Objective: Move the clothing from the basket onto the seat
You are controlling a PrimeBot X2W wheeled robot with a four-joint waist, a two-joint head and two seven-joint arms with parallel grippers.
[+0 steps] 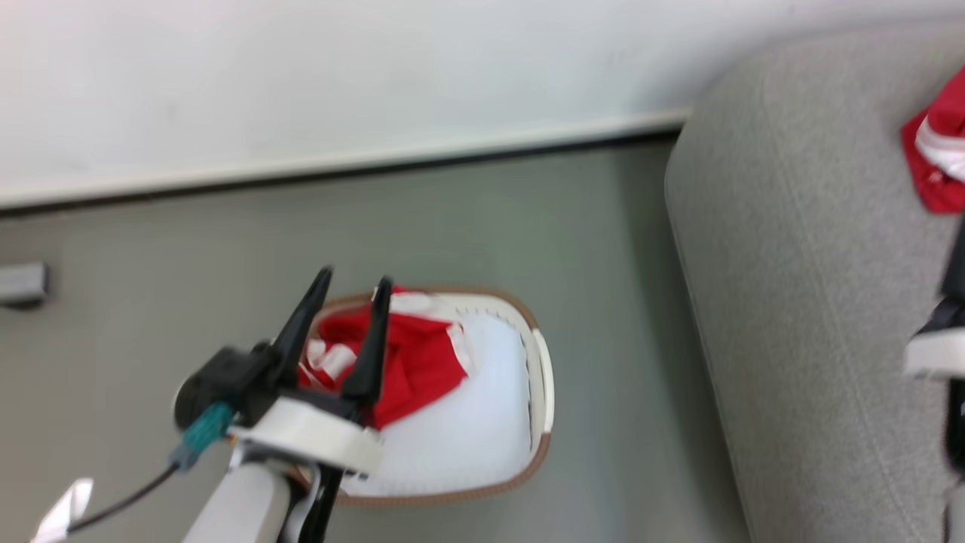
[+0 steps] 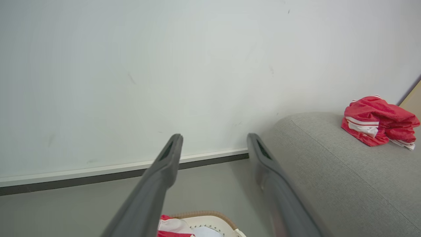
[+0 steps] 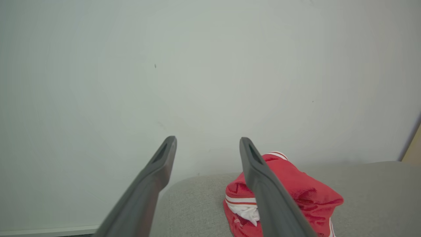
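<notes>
The cream basket with its brown rim stands on the floor left of the grey seat. Red clothing with white trim lies in the basket's left half on the white lining. My left gripper hovers over that clothing, open and empty; the left wrist view shows its fingers spread above the basket rim. A second red garment lies bunched on the seat, also seen as clothing. My right gripper is open well back from it, holding nothing.
A white wall with a pale baseboard runs behind the basket and seat. Grey floor lies between them. A small grey object sits at the far left by the wall. A dark cable hangs from my left wrist.
</notes>
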